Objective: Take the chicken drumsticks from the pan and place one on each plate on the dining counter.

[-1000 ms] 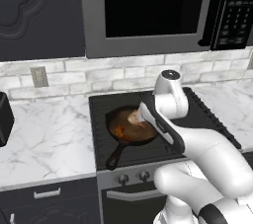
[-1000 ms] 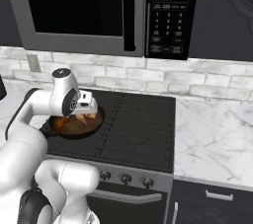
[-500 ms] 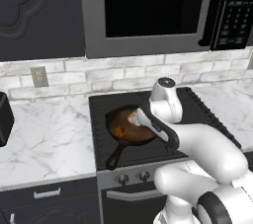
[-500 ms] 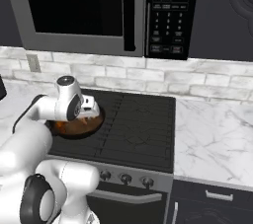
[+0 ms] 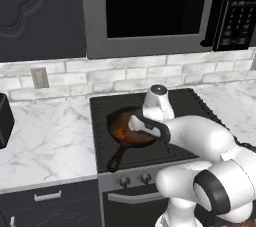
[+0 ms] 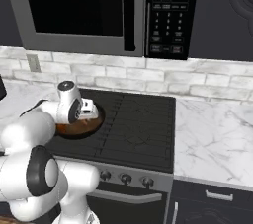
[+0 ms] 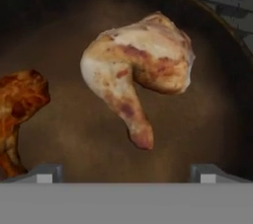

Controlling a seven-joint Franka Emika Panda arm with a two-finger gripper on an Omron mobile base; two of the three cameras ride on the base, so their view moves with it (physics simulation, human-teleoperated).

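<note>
Both chicken drumsticks are lying in the pan [image 7: 217, 94], so no transfer to the plates is complete: the paler drumstick [image 7: 138, 72], lumpy and tapering to a bone end, is sitting centrally, and the darker orange-brown drumstick [image 7: 17, 109] is lying beside it. The gripper [image 7: 126, 171] is hovering just above with fingertips [image 7: 47, 172] spread wide, grasping nothing. The pan's matte dark surface is resting on the ridged black stovetop [image 6: 138, 129].

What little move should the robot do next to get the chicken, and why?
Probably go straight down a little more. In the hand view the pale drumstick lies in the pan between the pincer's two spread fingertips, but nothing is gripped yet. Lowering would put the tips around the meat before closing.
</note>
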